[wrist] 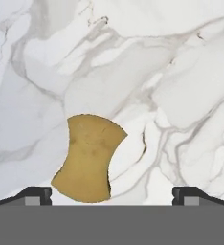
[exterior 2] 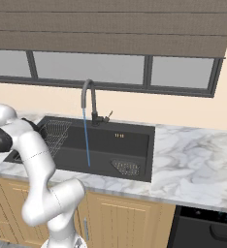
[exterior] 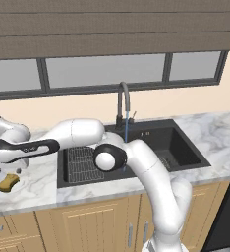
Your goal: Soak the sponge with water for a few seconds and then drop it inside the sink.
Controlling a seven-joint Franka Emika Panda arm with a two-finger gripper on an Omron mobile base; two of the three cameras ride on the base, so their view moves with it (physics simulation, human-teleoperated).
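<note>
Two finger tips of the gripper (wrist: 112, 194) stand spread wide in the hand view, one at about 8 o'clock and one at about 4 o'clock, with the sponge between them. The sponge (wrist: 89, 159) lies flat on the marble counter (wrist: 181, 72), off the midline: it sits near the 7 o'clock tip and well apart from the other. That offset is the first risk. If the hand goes straight down as it hangs, one finger could land on top of the sponge or shove it sideways rather than bracket it.

From the left base view the sponge (exterior: 8, 182) rests at about 8 o'clock, close to the counter's front edge, with the hand above it. A sideways nudge there might push it toward the edge and off the counter.

Water (exterior: 126, 129) already runs in a thin blue stream from the faucet (exterior: 123, 101) into the sink (exterior: 183, 147), which lies toward 3 o'clock of the sponge. The stream is narrow, so a sponge carried slightly off line would probably miss it and stay dry. A soft sponge pinched near one end may also sag or slip out during the swing across. The wire rack (exterior: 80, 161) occupies the sink's near-left part, so a low carry might snag on it or on the sink's rim.
</note>
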